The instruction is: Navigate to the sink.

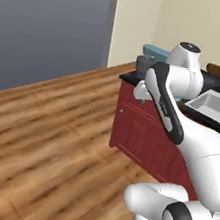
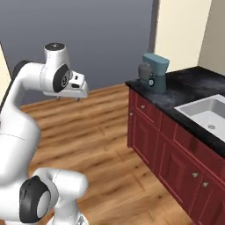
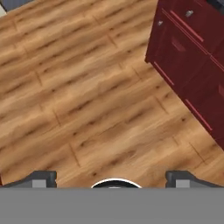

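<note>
The sink point(image 2: 206, 115) is set in the black tabletop point(image 2: 184, 92) at the right, above dark red cabinets point(image 2: 154, 132); in the left base view it shows behind the arm point(image 1: 219, 107). A teal stand mixer point(image 2: 154, 72) stands on the tabletop corner, near the sink but apart from it. The pincer point(image 3: 112, 179) hangs over the wooden floor point(image 3: 78, 96), its 2 fingertips point(image 3: 41, 178) wide apart and holding nothing.
</note>
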Tool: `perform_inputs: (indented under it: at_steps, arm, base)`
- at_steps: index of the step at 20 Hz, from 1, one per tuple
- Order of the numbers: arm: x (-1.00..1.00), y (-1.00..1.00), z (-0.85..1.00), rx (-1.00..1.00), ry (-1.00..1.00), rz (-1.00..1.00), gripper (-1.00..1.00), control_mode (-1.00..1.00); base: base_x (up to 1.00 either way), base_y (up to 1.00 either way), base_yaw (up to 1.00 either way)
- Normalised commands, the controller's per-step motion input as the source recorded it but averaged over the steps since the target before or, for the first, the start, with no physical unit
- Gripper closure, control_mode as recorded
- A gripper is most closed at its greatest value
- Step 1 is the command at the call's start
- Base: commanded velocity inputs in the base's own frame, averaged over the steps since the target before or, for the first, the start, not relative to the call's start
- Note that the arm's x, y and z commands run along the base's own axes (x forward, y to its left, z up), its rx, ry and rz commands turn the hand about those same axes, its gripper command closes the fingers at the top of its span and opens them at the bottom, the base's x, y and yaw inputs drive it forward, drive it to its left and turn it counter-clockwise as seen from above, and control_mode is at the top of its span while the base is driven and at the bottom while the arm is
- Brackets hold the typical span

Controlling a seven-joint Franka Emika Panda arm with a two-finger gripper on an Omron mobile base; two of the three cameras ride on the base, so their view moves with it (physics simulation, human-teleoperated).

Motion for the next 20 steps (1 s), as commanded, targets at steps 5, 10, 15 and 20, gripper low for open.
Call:
perform_inputs:
  at_steps: [5,10,15,20]
  arm:
    - [0.0,0.0,0.0,0.0,0.0,0.0,-1.0,1.0]
    - [0.0,0.0,0.0,0.0,0.0,0.0,-1.0,1.0]
    - [0.0,0.0,0.0,0.0,0.0,0.0,-1.0,1.0]
    - [0.0,0.0,0.0,0.0,0.0,0.0,-1.0,1.0]
  base:
    - [0.2,-0.59,-0.55]
    - [0.59,-0.25,-0.56]
    - [0.85,-0.19,-0.47]
    - [0.9,-0.15,-0.48]
